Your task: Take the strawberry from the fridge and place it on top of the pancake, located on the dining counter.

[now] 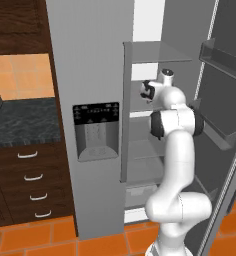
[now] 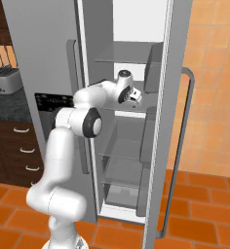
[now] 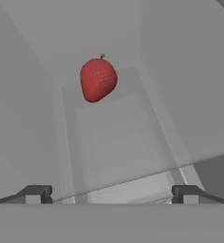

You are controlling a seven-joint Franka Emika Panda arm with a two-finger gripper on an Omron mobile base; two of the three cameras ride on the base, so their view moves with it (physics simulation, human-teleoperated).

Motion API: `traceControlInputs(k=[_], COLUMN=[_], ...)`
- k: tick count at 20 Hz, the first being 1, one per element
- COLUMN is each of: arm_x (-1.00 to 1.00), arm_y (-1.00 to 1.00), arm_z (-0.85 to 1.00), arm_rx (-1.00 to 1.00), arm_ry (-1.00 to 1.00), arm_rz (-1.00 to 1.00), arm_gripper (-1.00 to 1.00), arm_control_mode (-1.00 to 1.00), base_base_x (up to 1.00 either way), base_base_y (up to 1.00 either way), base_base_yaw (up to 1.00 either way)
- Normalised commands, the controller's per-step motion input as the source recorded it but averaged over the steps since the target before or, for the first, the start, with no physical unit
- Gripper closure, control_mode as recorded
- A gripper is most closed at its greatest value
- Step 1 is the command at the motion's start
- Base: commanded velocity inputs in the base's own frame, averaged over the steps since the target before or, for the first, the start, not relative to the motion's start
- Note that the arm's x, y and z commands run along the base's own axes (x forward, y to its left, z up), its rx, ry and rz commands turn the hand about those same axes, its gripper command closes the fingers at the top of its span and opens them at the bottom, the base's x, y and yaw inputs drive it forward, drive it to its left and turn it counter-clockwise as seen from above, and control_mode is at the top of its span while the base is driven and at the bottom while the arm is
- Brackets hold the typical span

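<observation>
Reach comes first: the white arm's pincer (image 3: 112,193), jaws spread wide and holding nothing, points into the tall grey side-by-side fridge (image 1: 97,75) whose right door hangs open. Judging by the hand view, it should ease forward and slightly left until the small dark-red strawberry (image 3: 98,79) — lying on a glass shelf well ahead — sits between the tips, then close gently. The other shelves look bare.

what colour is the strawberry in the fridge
Red, with a fine speckled surface and a small dark stem; the strawberry shows best in the hand view.
</observation>
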Motion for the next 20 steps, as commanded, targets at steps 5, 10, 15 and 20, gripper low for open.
traceControlInputs(k=[5,10,15,20], arm_x=[-0.44,0.0,0.17,0.0], arm_y=[0.16,-0.01,-0.01,0.0], arm_z=[-0.08,0.08,0.05,0.0], arm_rx=[0.0,0.0,0.0,0.0], arm_ry=[-0.1,-0.11,-0.01,0.0], arm_rz=[0.0,0.0,0.0,0.0], arm_gripper=[-1.0,-1.0,-1.0,-1.0], arm_control_mode=[-1.0,-1.0,-1.0,1.0], base_base_x=[0.0,0.0,0.0,0.54], base_base_y=[0.0,0.0,0.0,0.0], base_base_yaw=[0.0,0.0,0.0,-0.01])
